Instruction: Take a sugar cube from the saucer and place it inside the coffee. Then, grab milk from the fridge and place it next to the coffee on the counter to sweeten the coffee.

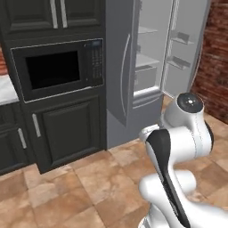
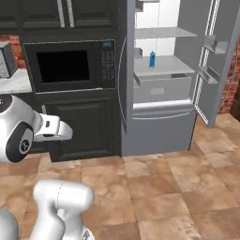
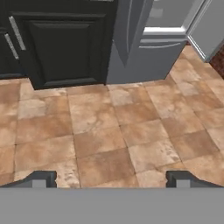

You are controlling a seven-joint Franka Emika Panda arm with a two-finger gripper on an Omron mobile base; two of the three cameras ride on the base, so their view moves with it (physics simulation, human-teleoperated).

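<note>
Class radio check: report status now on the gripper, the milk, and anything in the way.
Gripper open, empty, pointed at floor tiles. Milk upright on fridge shelf, door open. Nothing between base and fridge.

One fridge (image 2: pixel 159 117) stands with a door (image 2: pixel 215 61) swung open. Inside it is one blue milk carton (image 2: pixel 152 59), two flat shelves (image 2: pixel 161 33) and one pale drawer (image 2: pixel 164 89). The open door carries two small racks (image 2: pixel 208 72). Beside the fridge is one black microwave (image 2: pixel 70 65), with one dark cabinet door (image 2: pixel 82 129) below it and two cabinet handles (image 2: pixel 65 13) above. Two finger tips (image 3: pixel 41 178) show over the tiled floor (image 3: pixel 109 131).
</note>
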